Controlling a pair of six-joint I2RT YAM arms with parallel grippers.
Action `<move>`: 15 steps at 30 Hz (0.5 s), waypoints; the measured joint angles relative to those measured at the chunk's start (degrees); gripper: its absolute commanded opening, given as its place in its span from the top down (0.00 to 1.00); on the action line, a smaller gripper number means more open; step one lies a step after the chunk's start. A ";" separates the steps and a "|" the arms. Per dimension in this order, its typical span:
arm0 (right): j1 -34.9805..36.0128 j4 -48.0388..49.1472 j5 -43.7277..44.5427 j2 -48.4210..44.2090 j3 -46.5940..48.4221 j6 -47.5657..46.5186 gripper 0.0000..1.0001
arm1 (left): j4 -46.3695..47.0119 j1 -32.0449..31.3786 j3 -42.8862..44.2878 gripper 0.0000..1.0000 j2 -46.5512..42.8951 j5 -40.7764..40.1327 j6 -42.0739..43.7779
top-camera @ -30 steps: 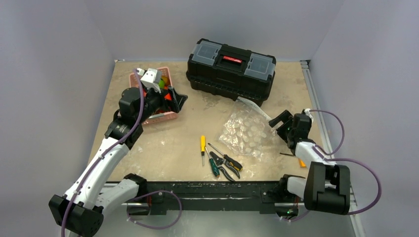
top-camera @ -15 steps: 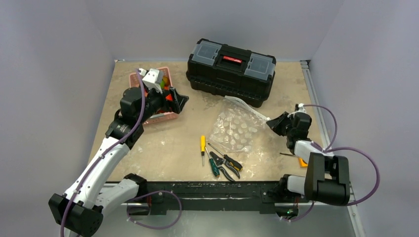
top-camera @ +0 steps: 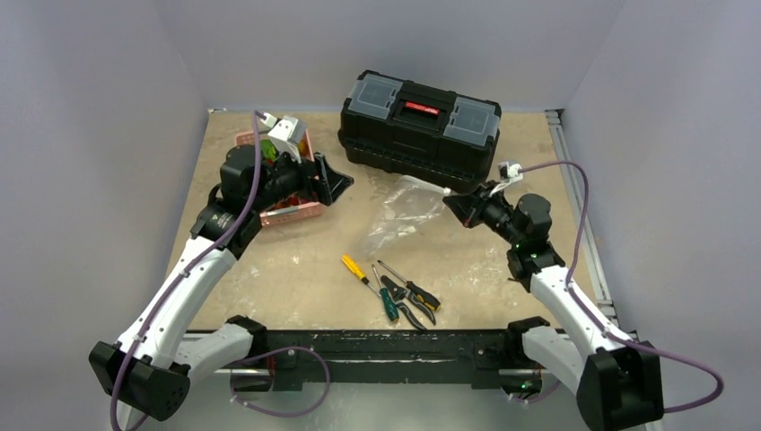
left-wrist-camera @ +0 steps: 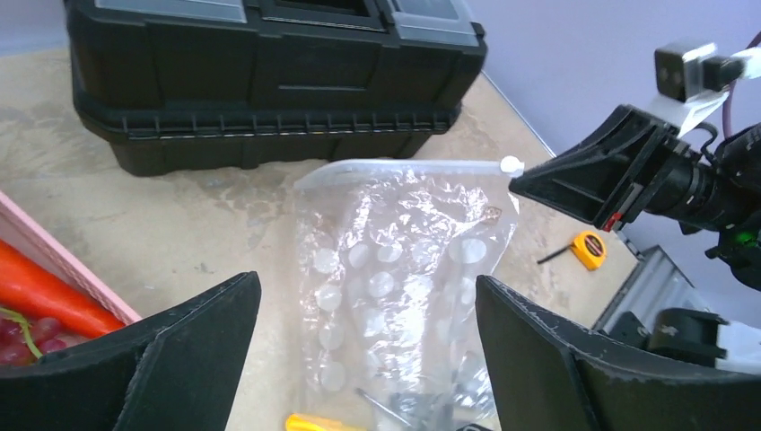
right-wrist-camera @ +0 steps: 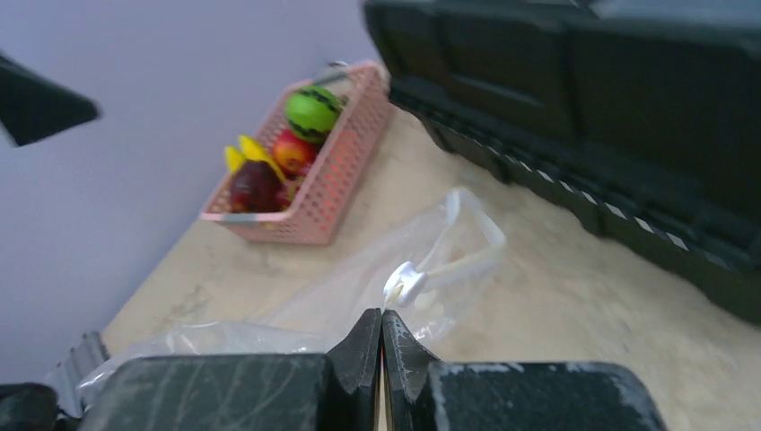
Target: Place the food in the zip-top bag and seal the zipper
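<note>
Crucially, the zip-top bag [left-wrist-camera: 395, 278] hangs before the toolbox [top-camera: 417, 126], its zipper [left-wrist-camera: 404, 166] running left to right between the arms, its right end pinched by the right gripper [top-camera: 451, 204], jaws closed. The left gripper [left-wrist-camera: 362, 283], spread wide and empty, hovers by the pink basket [top-camera: 296, 211] near the far-left corner of the table [top-camera: 296, 269], facing the zipper's free end; the food [right-wrist-camera: 287, 148] lies in that basket.
</note>
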 measured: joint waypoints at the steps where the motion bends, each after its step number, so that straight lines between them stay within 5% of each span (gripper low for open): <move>1: 2.10 -0.09 0.11 -1.05 1.68 -0.92 1.00 | -1.25 0.00 1.16 0.12 0.22 0.94 -0.39; 15: 16.92 -5.31 4.55 8.15 28.04 -14.32 1.00 | -7.61 0.00 4.68 0.12 -2.51 -4.96 -0.85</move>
